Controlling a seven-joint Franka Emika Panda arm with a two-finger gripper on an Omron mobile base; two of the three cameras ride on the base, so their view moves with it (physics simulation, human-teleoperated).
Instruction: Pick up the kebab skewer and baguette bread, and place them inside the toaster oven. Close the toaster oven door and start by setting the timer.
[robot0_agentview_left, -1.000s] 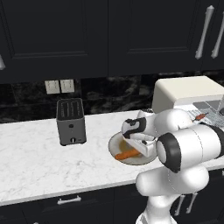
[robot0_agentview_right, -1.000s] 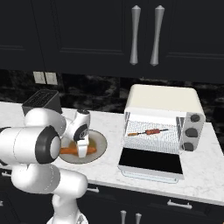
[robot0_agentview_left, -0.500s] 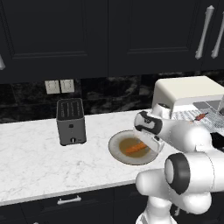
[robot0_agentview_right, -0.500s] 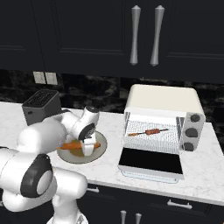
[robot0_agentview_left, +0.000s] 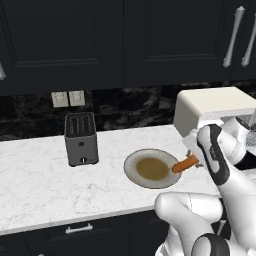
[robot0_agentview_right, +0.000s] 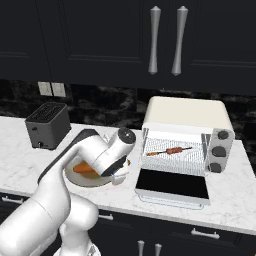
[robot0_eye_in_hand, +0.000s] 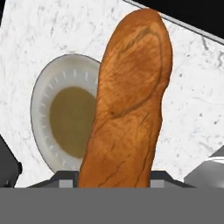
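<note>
On the marble counter (robot0_agentview_left: 40, 185), at the far left, stands a dark slot toaster (robot0_agentview_left: 80, 138). At its 3 o'clock lies a round plate (robot0_agentview_left: 131, 167) with a brownish centre, nothing resting on it. Just off the plate's 3 o'clock rim, the baguette bread (robot0_agentview_left: 185, 163) hangs in the air, pinched at one end by the tool (robot0_eye_in_hand: 114, 177); in the hand view the loaf rises straight up from between the fingers, above plate and counter. Farther right sits the cream toaster oven (robot0_agentview_right: 187, 114), its toaster oven door (robot0_agentview_right: 172, 185) dropped flat open toward 6 o'clock. The kebab skewer (robot0_agentview_right: 168, 151) lies on the wire rack inside.
</note>
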